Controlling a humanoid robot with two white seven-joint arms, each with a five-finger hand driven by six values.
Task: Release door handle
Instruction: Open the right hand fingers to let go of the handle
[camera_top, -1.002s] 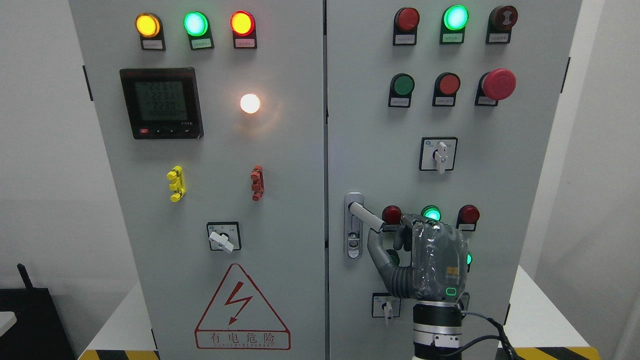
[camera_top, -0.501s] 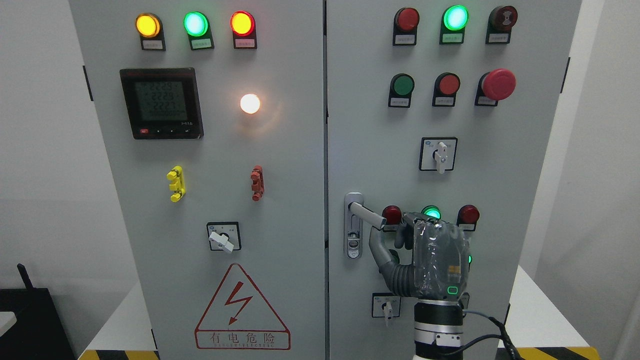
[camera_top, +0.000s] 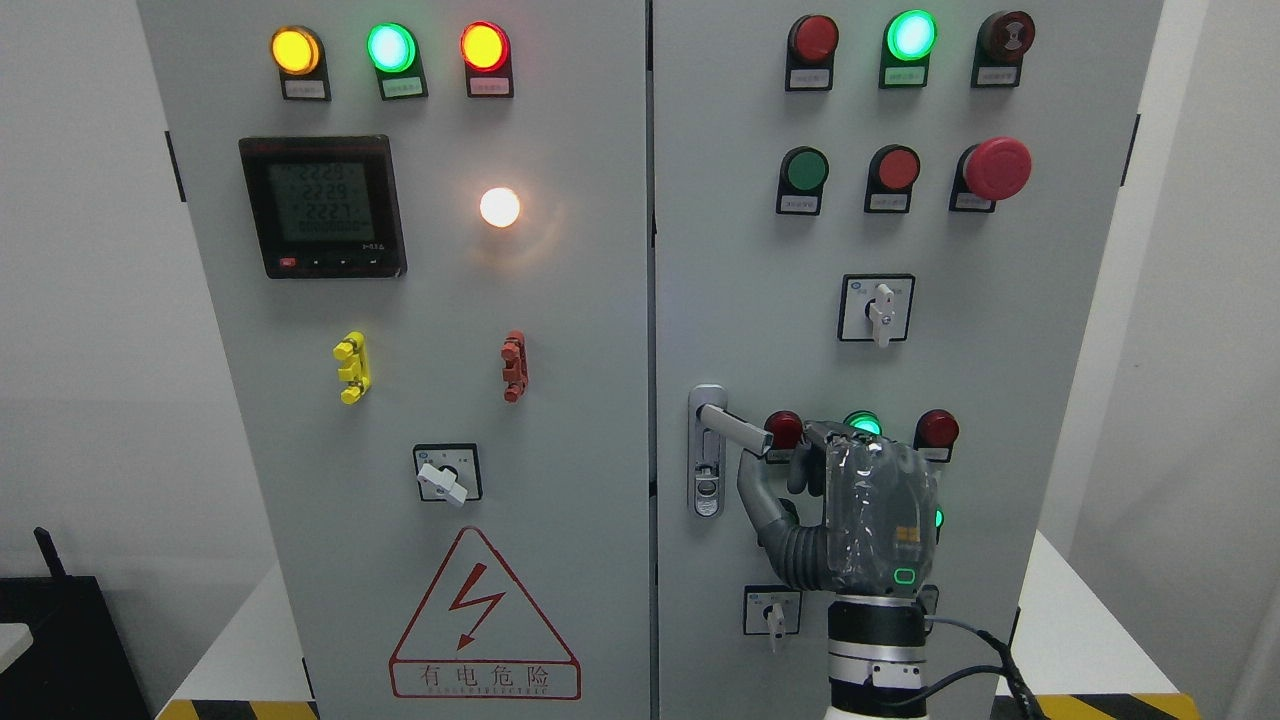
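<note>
One right hand (camera_top: 850, 500) sits just right of the door handle (camera_top: 735, 428) on the cabinet's right door, fingers curled near its tip; whether you grip it, I cannot tell. Withdrawing sideways risks snagging the lever or bumping the red button (camera_top: 783, 430).

The scene is evenly and brightly lit by soft, diffuse light, and the grey cabinet (camera_top: 560, 330) shows sharp from edge to edge, with no motion blur. A white lamp (camera_top: 499, 207) on the left door is blown out and throws a warm halo onto the paint around it, while the lit green lamps (camera_top: 391, 46) glow pale at their centres. The plastic wrap on the right hand (camera_top: 880, 510) catches small highlights, and faint soft shadows fall beneath the buttons.
</note>
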